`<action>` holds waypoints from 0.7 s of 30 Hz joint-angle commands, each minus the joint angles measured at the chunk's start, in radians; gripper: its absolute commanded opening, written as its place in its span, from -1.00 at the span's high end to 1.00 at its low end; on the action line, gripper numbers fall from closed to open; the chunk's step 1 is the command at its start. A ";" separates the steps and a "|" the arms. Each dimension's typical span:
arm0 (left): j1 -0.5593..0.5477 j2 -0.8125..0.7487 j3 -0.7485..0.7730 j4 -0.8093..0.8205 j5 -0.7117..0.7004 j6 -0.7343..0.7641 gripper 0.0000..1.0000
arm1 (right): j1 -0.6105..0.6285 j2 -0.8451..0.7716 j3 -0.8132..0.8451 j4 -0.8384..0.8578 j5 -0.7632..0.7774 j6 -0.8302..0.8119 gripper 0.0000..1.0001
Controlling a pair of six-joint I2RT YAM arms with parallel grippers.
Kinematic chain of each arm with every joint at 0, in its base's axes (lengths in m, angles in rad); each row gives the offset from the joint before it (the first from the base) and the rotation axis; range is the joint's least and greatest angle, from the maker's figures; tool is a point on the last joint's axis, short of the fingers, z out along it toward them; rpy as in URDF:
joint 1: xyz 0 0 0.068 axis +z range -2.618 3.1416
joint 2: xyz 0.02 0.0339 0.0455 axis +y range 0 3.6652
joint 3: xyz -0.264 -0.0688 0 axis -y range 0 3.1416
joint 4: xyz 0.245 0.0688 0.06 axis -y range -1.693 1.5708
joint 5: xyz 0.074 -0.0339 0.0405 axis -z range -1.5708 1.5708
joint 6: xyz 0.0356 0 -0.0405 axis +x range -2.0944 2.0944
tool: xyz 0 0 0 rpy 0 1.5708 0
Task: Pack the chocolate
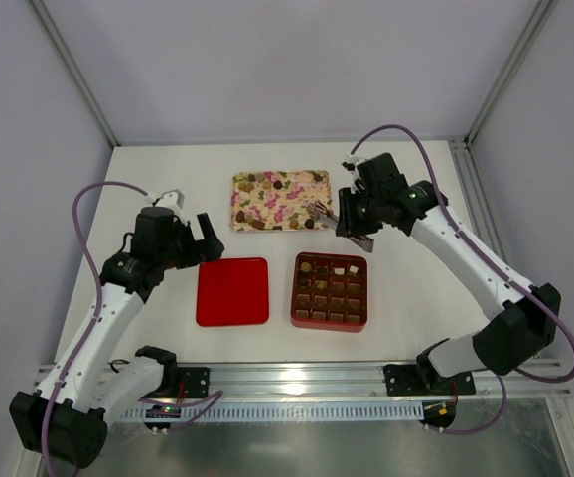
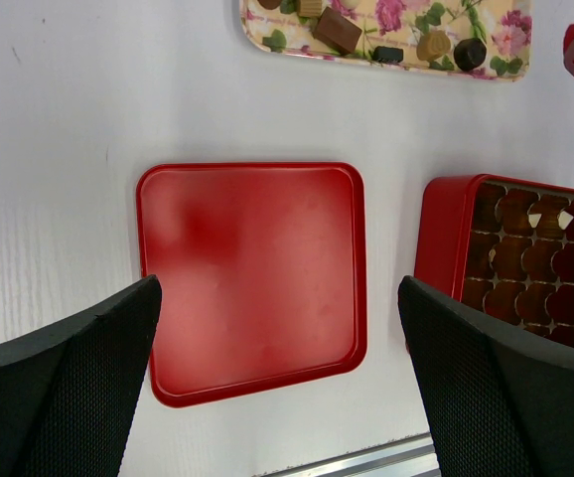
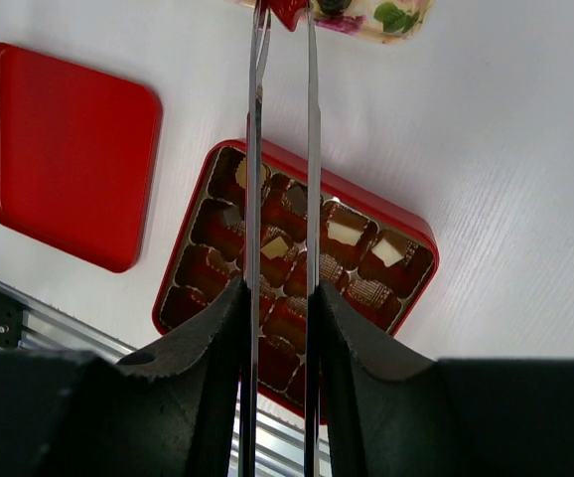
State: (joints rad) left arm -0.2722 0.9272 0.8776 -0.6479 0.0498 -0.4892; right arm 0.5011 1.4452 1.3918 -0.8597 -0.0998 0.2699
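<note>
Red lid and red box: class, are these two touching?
Apart. The top external view shows a strip of white table between the red lid and the red box.

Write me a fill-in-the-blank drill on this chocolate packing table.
1. Loose chocolates lie on the ___-patterned tray.
2. In the top view, the red lid lies directly ___ of the red box.
3. Metal tongs sit in the right gripper, while the left gripper has its jaws ___.
Missing words: floral; left; open.
</note>
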 commanded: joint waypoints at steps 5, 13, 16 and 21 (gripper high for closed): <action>0.005 -0.013 0.023 0.010 -0.001 0.003 -0.99 | -0.004 -0.221 -0.135 -0.068 -0.040 0.026 0.30; 0.005 -0.013 0.024 0.010 -0.004 0.005 -0.99 | -0.003 -0.440 -0.272 -0.206 -0.058 0.034 0.29; 0.005 -0.014 0.021 0.010 -0.004 0.003 -0.99 | -0.003 -0.502 -0.307 -0.243 -0.063 0.037 0.28; 0.005 -0.014 0.024 0.010 -0.005 0.005 -1.00 | -0.003 -0.546 -0.355 -0.266 -0.092 0.042 0.28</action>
State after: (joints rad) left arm -0.2722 0.9272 0.8776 -0.6483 0.0494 -0.4892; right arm 0.5011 0.9211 1.0527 -1.1049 -0.1562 0.2962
